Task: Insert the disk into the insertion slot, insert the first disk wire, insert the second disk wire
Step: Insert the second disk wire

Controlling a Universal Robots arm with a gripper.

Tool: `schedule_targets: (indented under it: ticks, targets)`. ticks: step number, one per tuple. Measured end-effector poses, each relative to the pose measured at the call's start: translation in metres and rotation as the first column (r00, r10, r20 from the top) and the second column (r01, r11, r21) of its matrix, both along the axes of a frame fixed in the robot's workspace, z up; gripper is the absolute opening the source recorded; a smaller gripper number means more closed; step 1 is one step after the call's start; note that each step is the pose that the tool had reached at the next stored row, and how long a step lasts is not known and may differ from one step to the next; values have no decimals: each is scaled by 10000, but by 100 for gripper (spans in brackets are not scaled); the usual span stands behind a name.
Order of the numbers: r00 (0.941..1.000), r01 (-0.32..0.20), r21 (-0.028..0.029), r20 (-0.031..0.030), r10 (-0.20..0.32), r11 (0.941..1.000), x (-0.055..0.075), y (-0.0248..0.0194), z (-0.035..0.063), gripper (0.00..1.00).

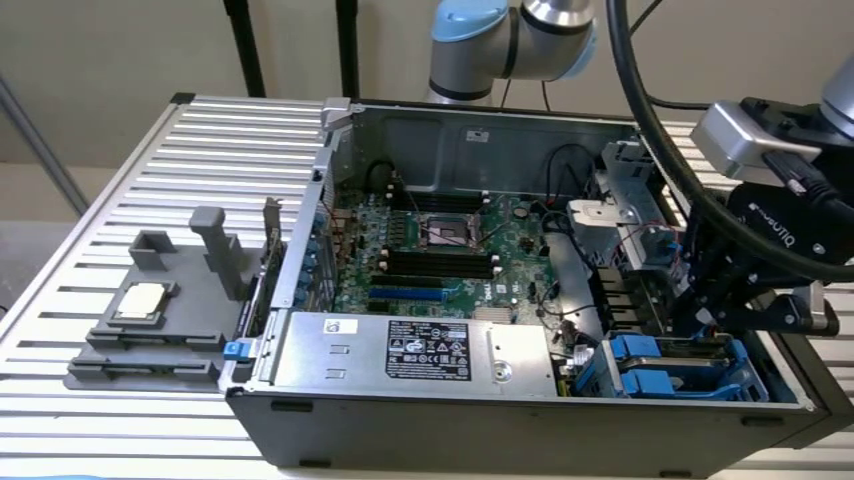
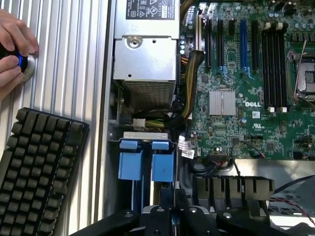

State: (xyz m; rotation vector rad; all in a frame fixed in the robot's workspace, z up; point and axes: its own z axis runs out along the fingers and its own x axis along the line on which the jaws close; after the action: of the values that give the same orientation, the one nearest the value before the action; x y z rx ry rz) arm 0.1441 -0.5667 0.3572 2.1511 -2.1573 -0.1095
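The insertion slot (image 1: 681,365) holds blue carriers (image 2: 145,164) (fingers' (image 2: 170,216) state unclear).

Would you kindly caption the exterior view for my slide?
End effector poised over blue-railed insertion slot inside an open computer case.

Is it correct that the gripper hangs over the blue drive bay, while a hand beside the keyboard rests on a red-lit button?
Not quite: the button under the hand glows blue, not red, as the wrist view shows. The gripper does hang over the blue drive bay, and the hand is beside the keyboard.
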Motion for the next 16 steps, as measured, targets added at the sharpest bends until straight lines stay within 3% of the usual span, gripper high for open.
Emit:
schedule_targets:
  ticks: [8,16]
  targets:
    - [10000,0,86,4,0,10000,0,-24,-86,16]
    - [10000,-9,117,5,9,9999,19,-33,-124,16]
